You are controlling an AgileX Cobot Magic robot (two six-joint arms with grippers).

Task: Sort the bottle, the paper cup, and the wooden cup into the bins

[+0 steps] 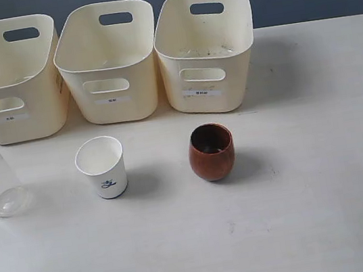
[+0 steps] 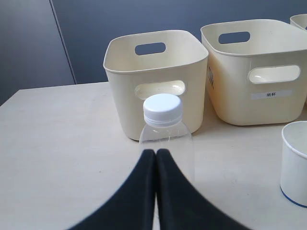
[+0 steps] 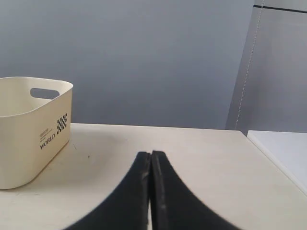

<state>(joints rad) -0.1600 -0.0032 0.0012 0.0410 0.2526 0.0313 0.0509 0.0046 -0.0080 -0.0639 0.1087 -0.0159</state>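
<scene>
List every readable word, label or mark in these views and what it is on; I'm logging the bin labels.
"WORLD", beside a checkered patch and smaller unreadable lines: end wall of the right bin.
Front labels on the three bins: characters too small to read in any view.
Paper cup: dark blue mark, not legible.
Bottle and wooden cup: no text.

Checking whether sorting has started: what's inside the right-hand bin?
In the exterior view the right bin shows only small dark specks on its floor; no bottle or cup. Its front wall hides the near part of the floor.
</scene>
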